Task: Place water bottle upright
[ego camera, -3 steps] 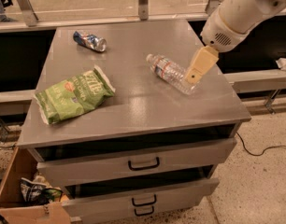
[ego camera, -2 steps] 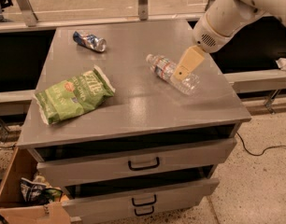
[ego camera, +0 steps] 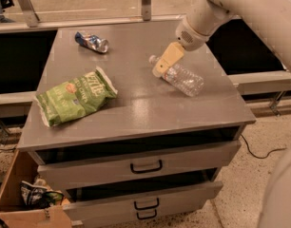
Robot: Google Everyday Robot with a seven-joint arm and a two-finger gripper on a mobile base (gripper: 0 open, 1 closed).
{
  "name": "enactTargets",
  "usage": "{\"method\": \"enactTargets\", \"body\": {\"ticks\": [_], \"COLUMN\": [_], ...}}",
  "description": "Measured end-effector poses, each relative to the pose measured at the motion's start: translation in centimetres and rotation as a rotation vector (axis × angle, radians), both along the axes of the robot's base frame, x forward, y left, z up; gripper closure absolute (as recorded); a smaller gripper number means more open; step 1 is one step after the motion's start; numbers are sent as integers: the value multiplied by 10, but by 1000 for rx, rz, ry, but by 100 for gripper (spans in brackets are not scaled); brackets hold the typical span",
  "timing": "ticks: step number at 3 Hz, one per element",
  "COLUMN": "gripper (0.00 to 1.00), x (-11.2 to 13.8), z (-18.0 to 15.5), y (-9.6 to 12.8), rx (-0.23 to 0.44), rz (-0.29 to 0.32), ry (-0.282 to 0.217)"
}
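The water bottle (ego camera: 182, 79), clear and ribbed with a white cap, lies on its side on the right half of the grey cabinet top (ego camera: 136, 103), cap pointing back-left. My gripper (ego camera: 160, 66), with tan fingers, reaches down from the white arm at the upper right and sits over the bottle's cap end, hiding the neck and label.
A green chip bag (ego camera: 76, 98) lies on the left of the top. A crushed blue-silver can (ego camera: 92, 41) lies at the back left. Two drawers stand partly open below. A cardboard box (ego camera: 26, 198) with trash stands on the floor at lower left.
The gripper has moved left along the bottle, from its base end to its cap end. The bottle has not moved.
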State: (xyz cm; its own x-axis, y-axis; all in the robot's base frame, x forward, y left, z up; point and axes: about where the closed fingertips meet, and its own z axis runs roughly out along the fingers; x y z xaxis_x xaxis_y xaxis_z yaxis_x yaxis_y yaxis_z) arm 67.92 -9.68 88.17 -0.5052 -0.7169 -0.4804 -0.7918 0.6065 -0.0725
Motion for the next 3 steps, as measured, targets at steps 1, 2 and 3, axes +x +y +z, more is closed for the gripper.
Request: {"method": "enactTargets", "body": {"ticks": [1,2,3], "gripper": [0,0,0], "x": [12,19,23], "z": [-15,-26,-35], "y": [17,30,32], "rx": [0,-51,-118], "rz": [-47,-78,-109], "ry": [72,96,111]}}
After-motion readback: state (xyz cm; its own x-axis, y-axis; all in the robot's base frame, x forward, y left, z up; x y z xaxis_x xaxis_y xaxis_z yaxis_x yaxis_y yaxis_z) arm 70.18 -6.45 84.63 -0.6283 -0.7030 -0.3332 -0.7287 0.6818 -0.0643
